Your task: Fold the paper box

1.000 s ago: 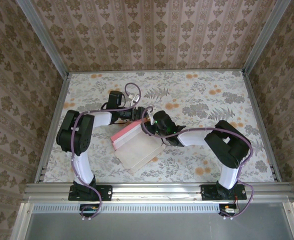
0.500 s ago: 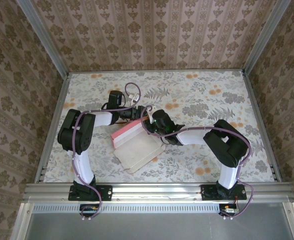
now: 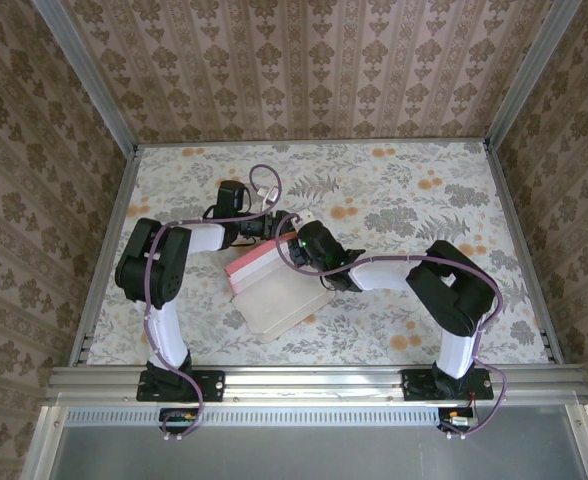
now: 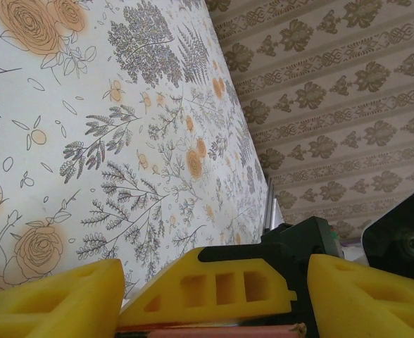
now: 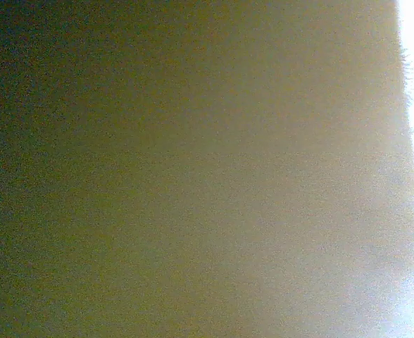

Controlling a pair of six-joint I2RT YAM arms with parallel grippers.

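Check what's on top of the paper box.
The left gripper and right gripper meet over the far pink edge of the paper box; its off-white panel looks bare. Contact is hidden.

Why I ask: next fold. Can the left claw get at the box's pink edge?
Probably yes: the left claw stands open astride the pink edge of the paper box. A yellow finger of the right claw sits in the same gap and may crowd the grip.
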